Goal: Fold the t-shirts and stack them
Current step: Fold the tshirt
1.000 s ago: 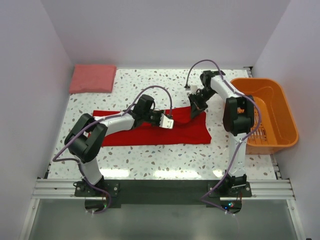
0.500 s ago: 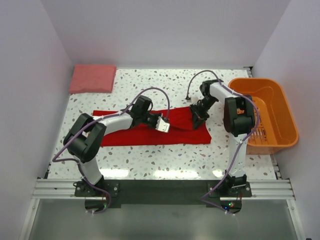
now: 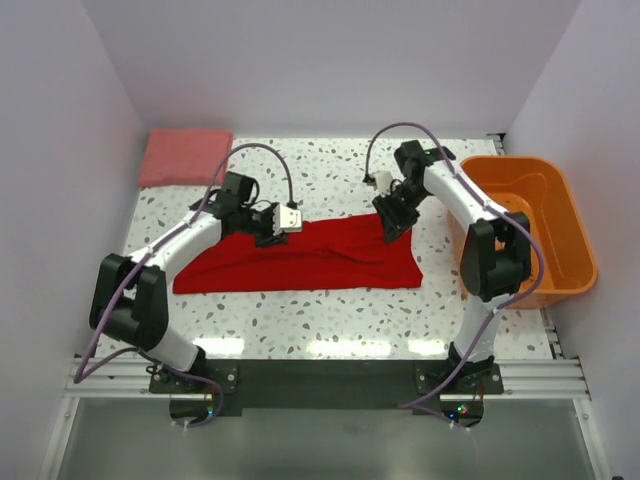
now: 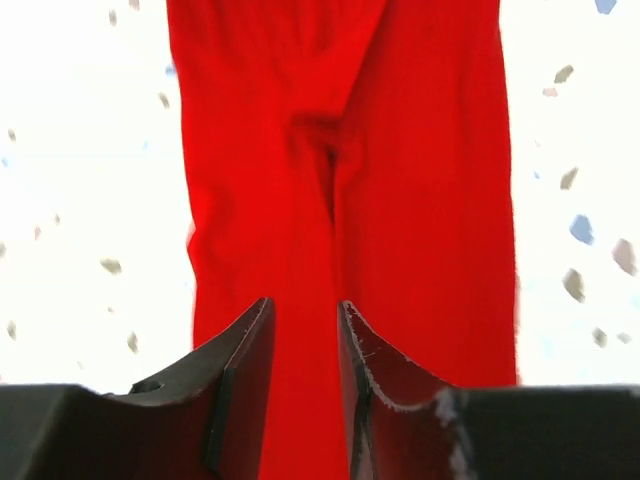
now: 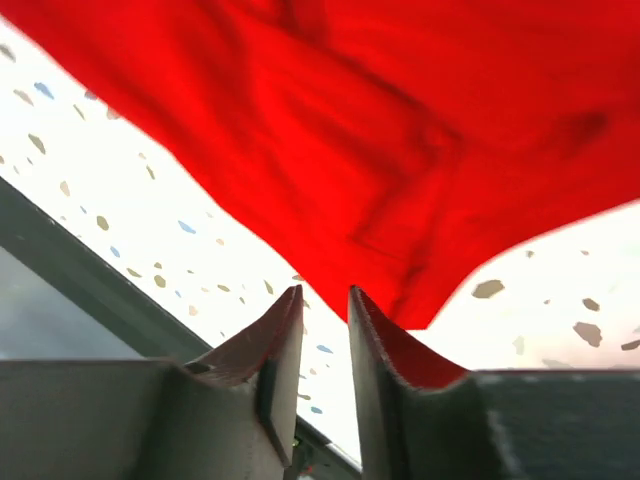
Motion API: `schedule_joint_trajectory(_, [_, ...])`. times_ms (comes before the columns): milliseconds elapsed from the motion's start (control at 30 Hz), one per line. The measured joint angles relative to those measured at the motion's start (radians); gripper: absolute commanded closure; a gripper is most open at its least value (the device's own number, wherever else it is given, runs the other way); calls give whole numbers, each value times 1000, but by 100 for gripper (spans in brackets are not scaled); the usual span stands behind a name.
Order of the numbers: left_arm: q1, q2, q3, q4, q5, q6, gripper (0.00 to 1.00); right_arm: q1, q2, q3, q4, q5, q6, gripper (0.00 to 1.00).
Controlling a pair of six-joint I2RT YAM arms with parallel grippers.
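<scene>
Looking down from above, we see 1 red t-shirt (image 3: 310,262) lying as a long, folded band across the middle of the speckled table (image 3: 330,322). Our left gripper (image 4: 304,302) sits at the band's far edge, toward its left half. Its 2 fingers are drawn close and hover empty above the red cloth. Our right gripper (image 5: 325,290) is at the shirt's far right corner, fingers nearly together, and the fabric lies below their tips. 1 folded pink t-shirt (image 3: 185,157) rests in the far left corner, well apart. 1 orange basket (image 3: 535,210) stands at the table's right edge.
</scene>
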State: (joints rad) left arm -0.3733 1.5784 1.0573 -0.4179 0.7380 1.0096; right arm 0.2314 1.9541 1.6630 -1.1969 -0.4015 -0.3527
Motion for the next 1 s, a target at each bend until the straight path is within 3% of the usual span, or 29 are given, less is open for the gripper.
schedule_joint_trajectory(200, [138,-50,-37,-193,-59,-76,68,197,-47,-96,55,59,-13,77])
schedule_joint_trajectory(333, [204,-44,-79,-243,-95,-136,71,230,11,-121,98,107,-6,78])
schedule_joint_trajectory(733, [207,225,-5,-84,-127,-421,79,209,137,-104,226,236,36,81])
schedule_joint_trajectory(1000, [210,232,29,-61,-127,-458,64,214,254,88,346,430,-5,76])
